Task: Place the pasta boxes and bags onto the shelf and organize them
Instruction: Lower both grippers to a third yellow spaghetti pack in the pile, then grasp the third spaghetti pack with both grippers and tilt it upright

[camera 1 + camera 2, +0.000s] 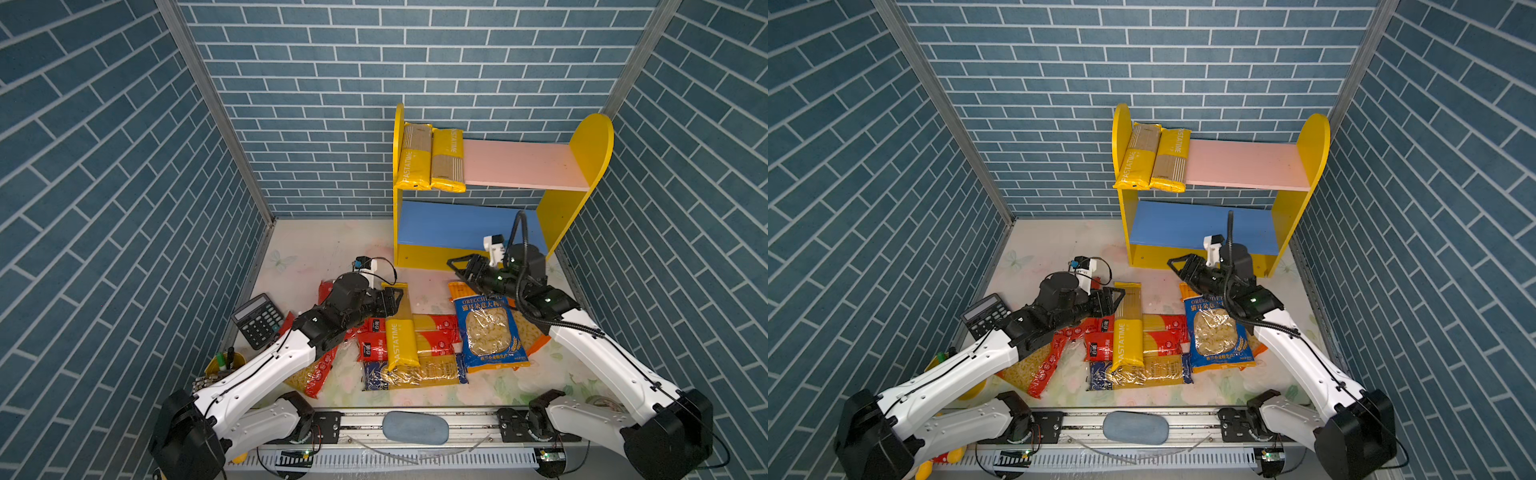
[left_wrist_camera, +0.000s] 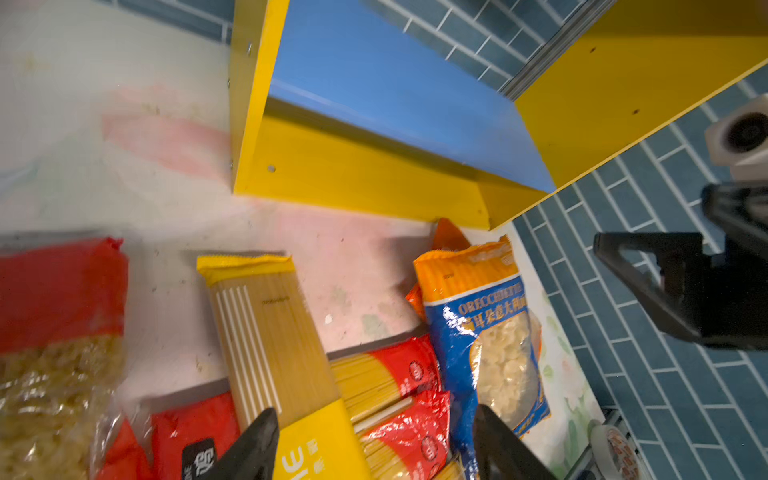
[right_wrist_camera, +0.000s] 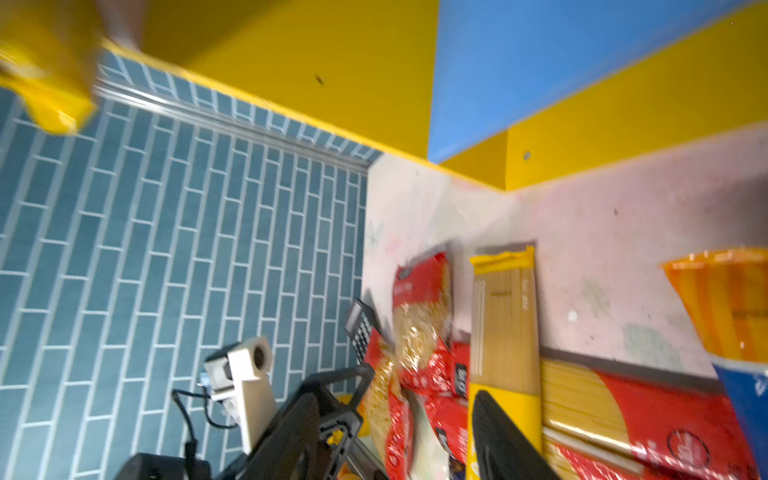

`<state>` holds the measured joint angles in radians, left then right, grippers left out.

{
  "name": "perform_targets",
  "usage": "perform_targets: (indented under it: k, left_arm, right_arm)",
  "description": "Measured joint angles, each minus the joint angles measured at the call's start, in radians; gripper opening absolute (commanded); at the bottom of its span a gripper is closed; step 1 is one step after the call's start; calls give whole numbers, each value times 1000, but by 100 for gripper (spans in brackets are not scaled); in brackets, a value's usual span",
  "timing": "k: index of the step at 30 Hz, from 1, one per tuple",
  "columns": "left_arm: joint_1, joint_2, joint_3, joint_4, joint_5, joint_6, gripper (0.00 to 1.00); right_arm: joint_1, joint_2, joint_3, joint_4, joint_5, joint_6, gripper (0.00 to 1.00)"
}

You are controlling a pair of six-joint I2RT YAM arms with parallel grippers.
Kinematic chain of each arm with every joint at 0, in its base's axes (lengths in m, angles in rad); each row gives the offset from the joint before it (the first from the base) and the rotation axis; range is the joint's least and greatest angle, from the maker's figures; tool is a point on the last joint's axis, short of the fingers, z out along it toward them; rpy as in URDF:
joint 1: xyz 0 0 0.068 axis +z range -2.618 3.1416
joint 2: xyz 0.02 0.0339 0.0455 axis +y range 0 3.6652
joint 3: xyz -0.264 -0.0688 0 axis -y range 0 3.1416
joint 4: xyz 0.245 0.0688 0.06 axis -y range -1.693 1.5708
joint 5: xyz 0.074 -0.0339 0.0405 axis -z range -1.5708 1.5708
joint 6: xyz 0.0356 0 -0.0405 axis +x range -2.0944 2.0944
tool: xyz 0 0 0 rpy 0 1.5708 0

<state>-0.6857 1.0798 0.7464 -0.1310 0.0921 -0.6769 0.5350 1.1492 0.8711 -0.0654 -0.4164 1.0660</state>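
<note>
Long PASTATIME pack (image 1: 400,336) atop glossy red bags (image 1: 438,328); shelf (image 1: 519,166) boards flat.

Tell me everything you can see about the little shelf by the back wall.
The shelf is a small two-tier rack, seemingly painted wood: yellow round-topped side panels, a pink upper board, a blue lower board, a yellow base strip. It stands upright on the table near the back wall. Two yellow PASTATIME packs lie side by side at the pink board's left end, overhanging its front edge; nothing shows on the blue board.
</note>
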Motion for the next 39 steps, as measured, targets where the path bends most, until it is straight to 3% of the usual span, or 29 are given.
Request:
perform_targets:
  k: [9,17,28,35,39]
  left_arm:
    - [0,64,-141,20,17,-128,62]
    - [0,102,-195,105,43,-189,53]
    - [0,213,-227,224,83,-218,29]
    - [5,222,-249,268,84,-229,20]
    - [7,221,-254,278,82,-229,21]
  right_arm:
    - [167,284,-90,116,21,26,55]
    - [191,419,-90,178,-22,37,54]
    - [235,554,-61,274,-105,49,57]
    - [239,600,-93,455,-142,109,43]
    - [238,618,-117,533,-149,142,28]
